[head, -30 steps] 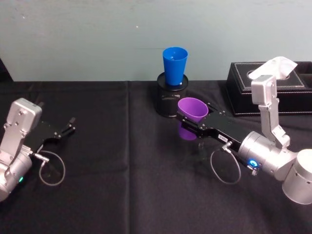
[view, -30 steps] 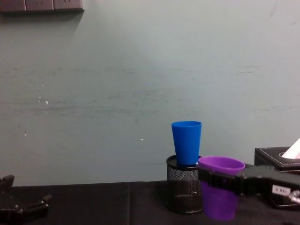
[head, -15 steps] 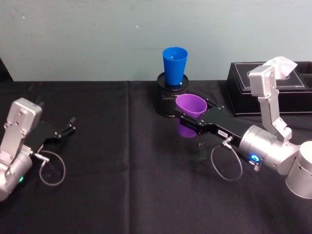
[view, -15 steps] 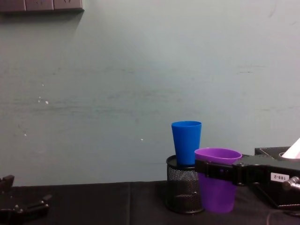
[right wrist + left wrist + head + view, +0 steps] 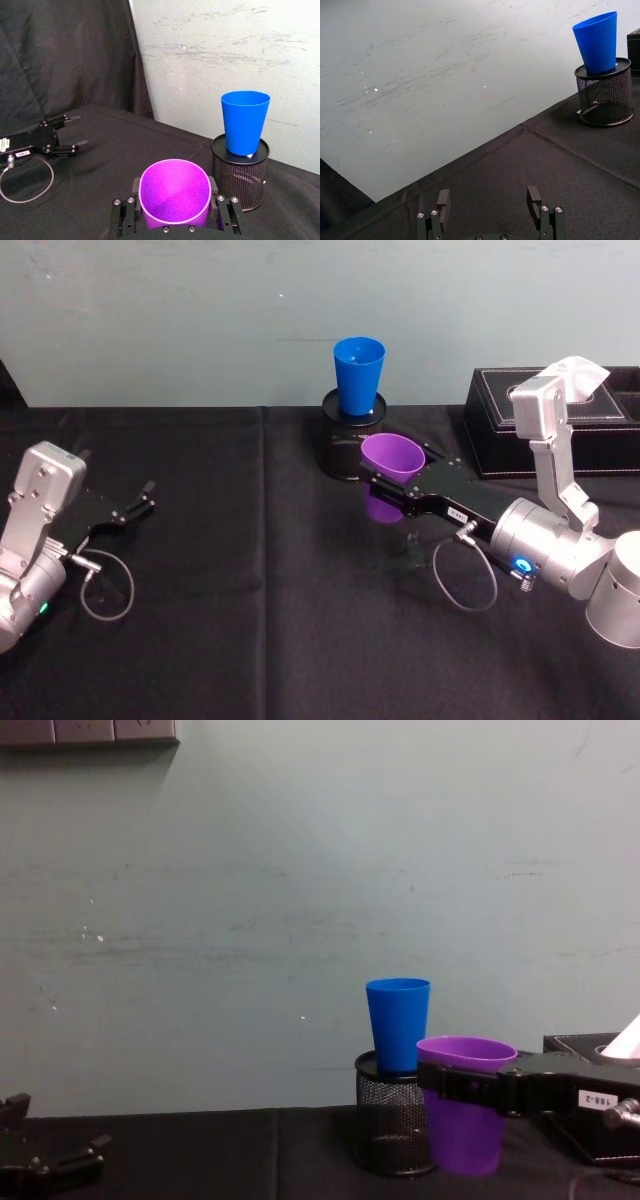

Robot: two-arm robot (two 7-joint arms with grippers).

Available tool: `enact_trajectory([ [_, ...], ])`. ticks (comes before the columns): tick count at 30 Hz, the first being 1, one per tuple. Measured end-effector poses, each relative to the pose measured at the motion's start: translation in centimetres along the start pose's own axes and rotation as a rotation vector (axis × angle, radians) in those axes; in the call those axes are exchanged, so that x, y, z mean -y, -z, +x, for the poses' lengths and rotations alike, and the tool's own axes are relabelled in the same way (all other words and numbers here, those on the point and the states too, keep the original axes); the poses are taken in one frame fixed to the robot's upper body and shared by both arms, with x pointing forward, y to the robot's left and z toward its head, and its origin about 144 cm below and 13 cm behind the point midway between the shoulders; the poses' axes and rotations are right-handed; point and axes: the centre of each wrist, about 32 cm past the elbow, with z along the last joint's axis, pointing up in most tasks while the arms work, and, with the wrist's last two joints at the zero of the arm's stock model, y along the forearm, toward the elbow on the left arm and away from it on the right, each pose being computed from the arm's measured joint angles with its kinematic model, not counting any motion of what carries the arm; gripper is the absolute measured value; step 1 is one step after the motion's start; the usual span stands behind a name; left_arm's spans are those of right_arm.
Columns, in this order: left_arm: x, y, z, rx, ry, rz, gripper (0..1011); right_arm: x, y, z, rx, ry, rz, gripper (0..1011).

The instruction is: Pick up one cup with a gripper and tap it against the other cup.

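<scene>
Head view: right pincer (image 5: pixel 398 468) is clamped on the purple cup (image 5: pixel 392 455) just under its rim, cup upright and held off the black tabletop (image 5: pixel 250 590). The cup sits just in front of the black mesh cylinder (image 5: pixel 340 455); can't tell if they touch. The blue cup (image 5: pixel 358 375) stands upright on top of that cylinder, apart from the purple one. Versus 1.0 s ago the purple cup is closer to the cylinder; versus 0.5 s ago it has hardly moved. A black box (image 5: pixel 560 430) sits at the right rear. Left pincer (image 5: pixel 135 505) lies low at the left edge, spread wide, holding nothing, unchanged.

Left wrist view: left pincer (image 5: pixel 489 200) fingers are well apart over bare cloth, with the blue cup (image 5: pixel 597 42) on the mesh cylinder (image 5: pixel 605 95) far off.

Right wrist view: purple cup (image 5: pixel 175 195) between both fingers, blue cup (image 5: pixel 244 122) beyond it and higher.

Chest view: purple cup (image 5: pixel 465 1125) is higher than 1.0 s ago. Its rim is level with the blue cup's (image 5: pixel 398 1025) lower part and just beside it; contact unclear.
</scene>
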Motion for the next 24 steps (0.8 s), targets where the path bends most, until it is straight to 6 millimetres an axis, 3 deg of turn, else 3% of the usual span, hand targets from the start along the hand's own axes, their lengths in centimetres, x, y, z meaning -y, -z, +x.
enact_trajectory([
  [24,0.00,0.00,0.00,0.000,0.000,0.000,1000,-0.01,0.04,0.02,-0.001,-0.002,0.002,731],
])
